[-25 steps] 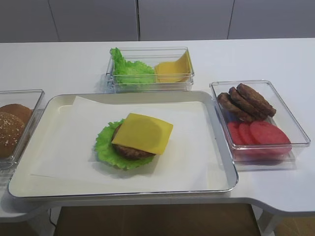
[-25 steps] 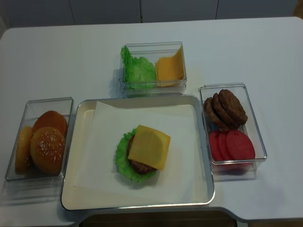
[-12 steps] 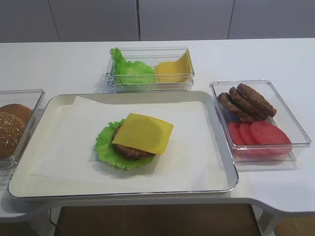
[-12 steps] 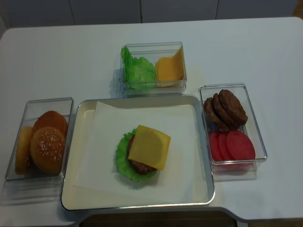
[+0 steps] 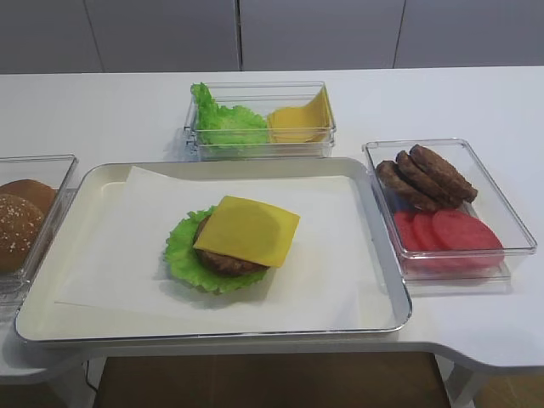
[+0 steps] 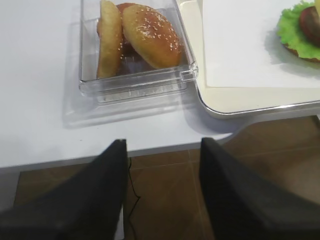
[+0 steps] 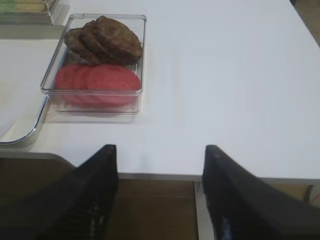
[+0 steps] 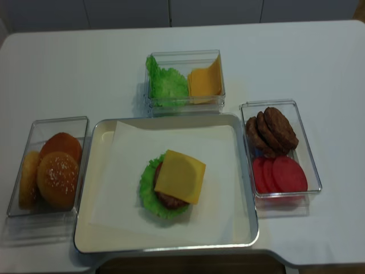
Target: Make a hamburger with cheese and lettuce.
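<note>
Sitting on the paper in the tray (image 5: 387, 255), the hamburger (image 5: 223, 255) has the cheese (image 5: 247, 229) draped askew over the patty, one corner overhanging the lettuce (image 5: 182, 252). The cheese looks thin, floppy and light, so it would likely fold or slide if nudged; a pinch at a free corner seems safest, and the stack itself is soft and unbound. Both the left end effector (image 6: 162, 195) and right end effector (image 7: 159, 192) hang wide and empty off the surface (image 7: 225, 75) edge.
</note>
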`<control>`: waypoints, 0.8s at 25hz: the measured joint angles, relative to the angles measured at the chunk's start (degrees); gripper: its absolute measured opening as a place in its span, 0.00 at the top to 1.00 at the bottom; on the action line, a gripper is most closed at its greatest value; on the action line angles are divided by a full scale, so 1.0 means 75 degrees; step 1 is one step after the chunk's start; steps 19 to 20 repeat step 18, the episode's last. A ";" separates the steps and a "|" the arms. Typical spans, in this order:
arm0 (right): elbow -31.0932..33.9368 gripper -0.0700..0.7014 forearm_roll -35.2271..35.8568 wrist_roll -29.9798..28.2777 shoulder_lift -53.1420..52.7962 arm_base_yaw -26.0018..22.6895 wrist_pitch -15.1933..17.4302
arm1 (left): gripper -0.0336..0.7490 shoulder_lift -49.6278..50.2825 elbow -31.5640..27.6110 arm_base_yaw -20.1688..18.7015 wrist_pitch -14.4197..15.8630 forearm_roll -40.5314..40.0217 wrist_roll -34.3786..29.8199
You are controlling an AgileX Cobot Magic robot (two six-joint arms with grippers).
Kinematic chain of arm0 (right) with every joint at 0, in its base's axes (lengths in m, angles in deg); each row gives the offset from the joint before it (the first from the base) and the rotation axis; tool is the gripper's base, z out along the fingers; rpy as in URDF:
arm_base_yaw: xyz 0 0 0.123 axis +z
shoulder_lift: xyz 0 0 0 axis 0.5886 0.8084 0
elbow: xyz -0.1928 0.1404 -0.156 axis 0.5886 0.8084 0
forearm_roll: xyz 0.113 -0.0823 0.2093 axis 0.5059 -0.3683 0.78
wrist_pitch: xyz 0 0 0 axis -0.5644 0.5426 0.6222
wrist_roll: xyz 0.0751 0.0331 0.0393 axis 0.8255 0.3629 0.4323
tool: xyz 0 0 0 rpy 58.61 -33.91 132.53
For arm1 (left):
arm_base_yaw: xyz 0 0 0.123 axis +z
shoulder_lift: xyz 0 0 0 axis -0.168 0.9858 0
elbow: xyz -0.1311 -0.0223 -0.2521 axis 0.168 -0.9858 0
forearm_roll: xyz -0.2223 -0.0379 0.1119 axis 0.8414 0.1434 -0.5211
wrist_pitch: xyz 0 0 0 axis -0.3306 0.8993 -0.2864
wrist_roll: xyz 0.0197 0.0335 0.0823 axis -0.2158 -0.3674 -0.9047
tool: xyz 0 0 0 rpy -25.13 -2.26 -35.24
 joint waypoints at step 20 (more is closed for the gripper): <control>0.0347 0.35 0.0244 -0.0194 0.0000 0.0000 0.0065 | 0.51 0.0000 0.0000 0.0000 0.0000 0.0000 0.0000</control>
